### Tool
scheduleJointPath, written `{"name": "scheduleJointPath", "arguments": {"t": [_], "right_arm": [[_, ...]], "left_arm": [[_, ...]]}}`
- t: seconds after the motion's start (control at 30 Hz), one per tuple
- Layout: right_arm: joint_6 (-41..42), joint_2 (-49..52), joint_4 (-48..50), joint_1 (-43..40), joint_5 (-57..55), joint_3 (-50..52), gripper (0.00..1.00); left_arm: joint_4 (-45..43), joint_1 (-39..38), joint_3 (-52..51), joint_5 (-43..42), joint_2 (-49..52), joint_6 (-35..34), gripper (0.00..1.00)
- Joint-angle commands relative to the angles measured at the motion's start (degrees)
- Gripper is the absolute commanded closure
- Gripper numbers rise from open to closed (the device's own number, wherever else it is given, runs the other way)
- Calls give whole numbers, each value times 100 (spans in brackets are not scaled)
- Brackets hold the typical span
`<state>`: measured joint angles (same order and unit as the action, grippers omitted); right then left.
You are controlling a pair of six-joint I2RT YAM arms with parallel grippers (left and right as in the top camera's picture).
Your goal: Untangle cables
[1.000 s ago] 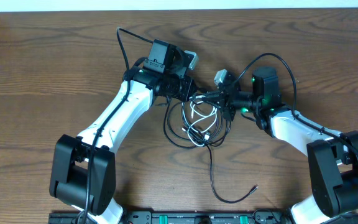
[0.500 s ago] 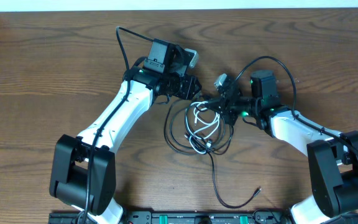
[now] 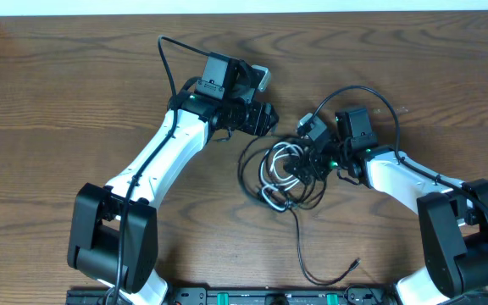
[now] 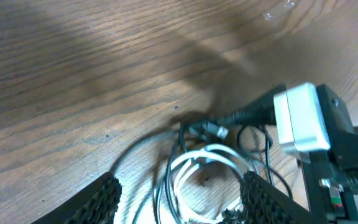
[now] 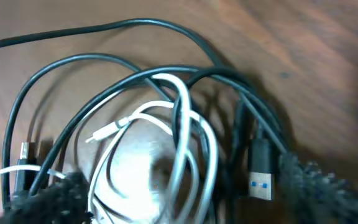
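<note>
A loose knot of thin flexible cables (several glossy black cords looped around one shorter white cord) lies slack on the brown wood-grain table between the two arms. It sags in a flat heap, probably because nothing is pulling on it. The left gripper has its ribbed black fingers spread with only bare wood and loops showing between them, so it holds nothing. The right gripper stands wider apart and is likewise empty. The right one hangs directly over the right side of the heap, where the white loops and a black USB plug with a blue insert fall inside the span of its jaws. That looks like a position from which it could drop onto a chosen strand. The left one sits just beyond the heap's upper-left edge, and from its wrist view the nearest loops lie ahead and a little below. One long black tail runs out of the knot toward the arms' bases and ends in a small plug well apart from the rest — it looks the easiest strand to draw free.
</note>
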<state>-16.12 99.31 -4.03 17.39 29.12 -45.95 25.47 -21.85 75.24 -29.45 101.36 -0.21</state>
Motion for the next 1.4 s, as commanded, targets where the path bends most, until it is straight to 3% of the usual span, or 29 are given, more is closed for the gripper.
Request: {"name": "scheduleJointPath", "arguments": {"t": [0.0, 0.37, 0.57, 0.7, 0.83, 1.37], "right_arm": [[-24, -116, 177, 39, -656, 11, 1], [11, -116, 769, 39, -664, 11, 1], [214, -116, 907, 37, -46, 11, 1], [903, -116, 1408, 33, -988, 11, 1], [975, -76, 1681, 33, -1663, 11, 1], [1526, 852, 2124, 35, -2312, 11, 1]], "left_arm": [[-4, 13, -2, -4, -138, 11, 38], [-7, 13, -2, -2, -138, 13, 37], [-4, 13, -2, -2, -138, 13, 37], [-4, 13, -2, -2, -138, 13, 37], [-9, 13, -2, -2, -138, 13, 37], [-46, 13, -2, -4, -138, 11, 37]]}}
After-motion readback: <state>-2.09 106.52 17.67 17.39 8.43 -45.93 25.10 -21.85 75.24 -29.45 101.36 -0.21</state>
